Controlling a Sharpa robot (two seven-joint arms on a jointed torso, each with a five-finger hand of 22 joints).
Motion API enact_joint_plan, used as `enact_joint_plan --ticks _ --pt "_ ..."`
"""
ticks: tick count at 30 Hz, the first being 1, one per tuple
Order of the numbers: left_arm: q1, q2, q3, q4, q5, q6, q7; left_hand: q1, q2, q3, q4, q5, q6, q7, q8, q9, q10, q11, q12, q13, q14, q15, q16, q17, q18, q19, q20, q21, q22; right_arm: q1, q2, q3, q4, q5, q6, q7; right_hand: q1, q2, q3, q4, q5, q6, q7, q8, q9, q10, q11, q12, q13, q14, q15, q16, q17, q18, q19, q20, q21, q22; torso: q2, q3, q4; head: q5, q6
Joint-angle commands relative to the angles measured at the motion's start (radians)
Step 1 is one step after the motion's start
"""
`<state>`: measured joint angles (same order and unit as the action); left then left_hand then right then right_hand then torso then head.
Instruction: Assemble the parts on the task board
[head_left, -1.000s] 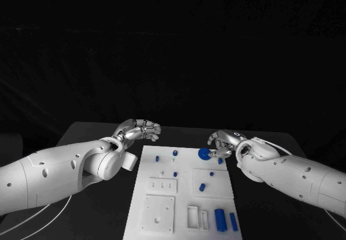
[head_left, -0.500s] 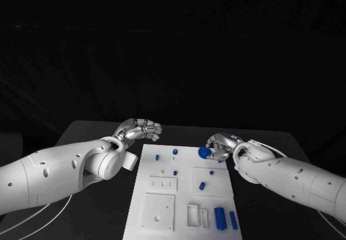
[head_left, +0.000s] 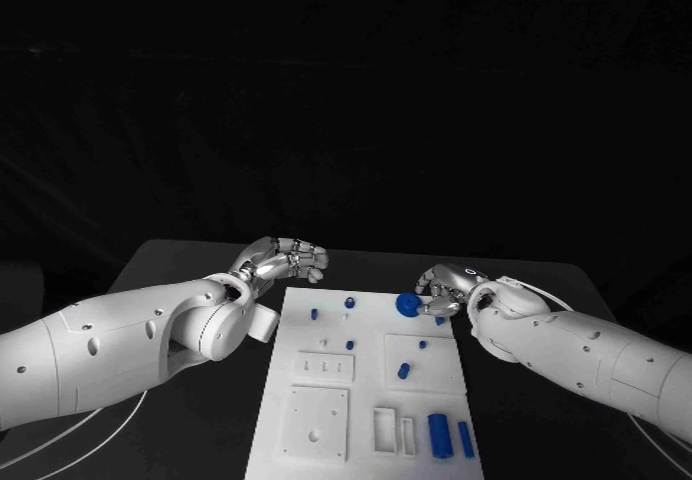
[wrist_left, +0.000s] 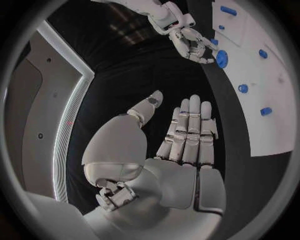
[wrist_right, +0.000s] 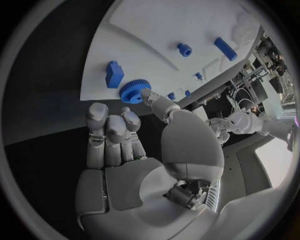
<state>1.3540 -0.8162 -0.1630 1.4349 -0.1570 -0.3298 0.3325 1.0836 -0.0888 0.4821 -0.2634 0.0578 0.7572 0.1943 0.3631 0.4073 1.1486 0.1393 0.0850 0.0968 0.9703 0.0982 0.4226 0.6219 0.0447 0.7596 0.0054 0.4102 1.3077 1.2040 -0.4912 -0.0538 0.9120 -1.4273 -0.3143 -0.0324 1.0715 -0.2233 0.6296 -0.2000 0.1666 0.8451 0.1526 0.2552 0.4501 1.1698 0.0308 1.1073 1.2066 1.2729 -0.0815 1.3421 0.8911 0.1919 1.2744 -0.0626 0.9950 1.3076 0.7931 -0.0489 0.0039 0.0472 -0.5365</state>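
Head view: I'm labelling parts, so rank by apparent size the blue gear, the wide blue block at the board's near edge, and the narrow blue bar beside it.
1. Wide block.
2. Gear and narrow bar: too close to rank; the gear lies farther off, partly behind the right hand.

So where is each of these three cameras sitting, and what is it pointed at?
Head view: on the robot's head, looking down at the task board; both arms reach in.
Left wrist view: behind the left hand, facing across the table toward the right hand.
Right wrist view: behind the right hand, facing the board.
All three share the blue gear.
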Motion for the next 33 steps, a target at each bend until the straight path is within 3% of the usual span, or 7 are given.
enact_joint_plan --ticks 1,7,13,14,22,33 --pt "0.0 0.0 0.001 -0.001 -0.005 0.005 0.006 -0.008 0.003 0.002 -0.003 -0.006 0.002 0.001 -0.005 0.002 -0.003 0.003 -0.004 -0.001 0.007 0.001 -0.004 0.002 0.009 -0.003 -0.006 0.005 0.019 0.0 0.009 0.0 -0.009 0.013 0.028 0.013 -0.004 0.011 0.008 0.003 0.0 -0.011 0.002 -0.005 -0.002 -0.012 0.009 0.006 -0.002 0.0 0.011 0.001 0.003 0.07 -0.002 -0.008 0.008 0.021 0.001 0.0007 -0.002 0.002 -0.001" --pt "0.0 -0.004 0.001 0.009 -0.005 0.005 0.01 -0.008 0.003 0.002 -0.003 -0.006 0.002 0.001 -0.005 0.002 -0.003 0.003 -0.004 -0.001 0.007 0.001 -0.004 0.002 0.009 -0.003 -0.006 0.005 0.019 0.0 0.011 0.0 -0.018 0.018 0.032 0.013 -0.009 0.029 0.026 0.017 -0.007 -0.019 0.003 -0.01 -0.006 -0.015 0.01 0.008 -0.005 0.001 0.012 -0.004 0.009 0.07 -0.006 -0.008 0.01 0.019 0.0 0.0 0.0001 0.002 -0.005" --pt "0.0 -0.005 0.001 0.008 -0.005 0.005 0.01 -0.008 0.003 0.002 -0.003 -0.006 0.002 0.001 -0.006 0.002 -0.003 0.004 -0.004 -0.001 0.007 0.001 -0.005 0.002 0.009 -0.004 -0.006 0.005 0.019 0.0 0.023 0.0 -0.02 0.019 0.045 0.016 -0.013 0.025 0.031 0.02 -0.008 -0.022 0.004 -0.011 -0.008 -0.016 0.01 0.01 -0.007 0.001 0.012 -0.005 0.012 0.07 -0.007 -0.007 0.013 0.02 0.001 -0.0001 -0.0022 0.006 -0.008" --pt "0.0 -0.005 0.001 0.008 -0.005 0.005 0.01 -0.008 0.003 0.002 -0.003 -0.006 0.002 0.001 -0.006 0.002 -0.003 0.004 -0.004 -0.001 0.007 0.001 -0.005 0.002 0.009 -0.004 -0.006 0.005 0.019 0.0 0.025 0.0 -0.022 0.019 0.047 0.016 -0.013 0.024 0.032 0.02 -0.009 -0.022 0.004 -0.011 -0.008 -0.017 0.01 0.01 -0.007 0.001 0.012 -0.006 0.012 0.07 -0.007 -0.007 0.013 0.02 0.0 0.0012 -0.003 0.006 -0.008" --pt "0.0 -0.006 0.001 0.016 -0.005 0.006 0.01 -0.008 0.003 0.002 -0.003 -0.006 0.002 0.001 -0.006 0.002 -0.003 0.004 -0.005 -0.001 0.007 0.001 -0.005 0.003 0.008 -0.004 -0.006 0.005 0.019 0.0 0.041 -0.001 -0.048 0.019 0.058 0.015 -0.017 0.022 0.031 0.02 -0.012 -0.024 0.003 -0.013 -0.008 -0.018 0.01 0.011 -0.008 0.002 0.012 -0.007 0.014 0.07 -0.008 -0.007 0.014 0.02 0.001 0.0005 -0.0007 0.006 -0.011" --pt "0.001 -0.005 0.001 0.01 -0.005 0.007 0.008 -0.007 0.002 0.002 -0.004 -0.006 0.001 0.001 -0.006 0.002 -0.003 0.004 -0.005 -0.001 0.007 0.001 -0.006 0.003 0.008 -0.004 -0.006 0.005 0.019 -0.001 0.054 -0.004 -0.06 0.019 0.08 0.016 -0.026 0.021 0.022 0.016 -0.005 -0.035 0.009 -0.018 -0.011 -0.023 0.016 0.011 -0.012 0.002 0.017 -0.011 0.02 0.07 -0.011 -0.007 0.018 0.019 -0.001 0.0021 -0.0029 0.011 -0.015"
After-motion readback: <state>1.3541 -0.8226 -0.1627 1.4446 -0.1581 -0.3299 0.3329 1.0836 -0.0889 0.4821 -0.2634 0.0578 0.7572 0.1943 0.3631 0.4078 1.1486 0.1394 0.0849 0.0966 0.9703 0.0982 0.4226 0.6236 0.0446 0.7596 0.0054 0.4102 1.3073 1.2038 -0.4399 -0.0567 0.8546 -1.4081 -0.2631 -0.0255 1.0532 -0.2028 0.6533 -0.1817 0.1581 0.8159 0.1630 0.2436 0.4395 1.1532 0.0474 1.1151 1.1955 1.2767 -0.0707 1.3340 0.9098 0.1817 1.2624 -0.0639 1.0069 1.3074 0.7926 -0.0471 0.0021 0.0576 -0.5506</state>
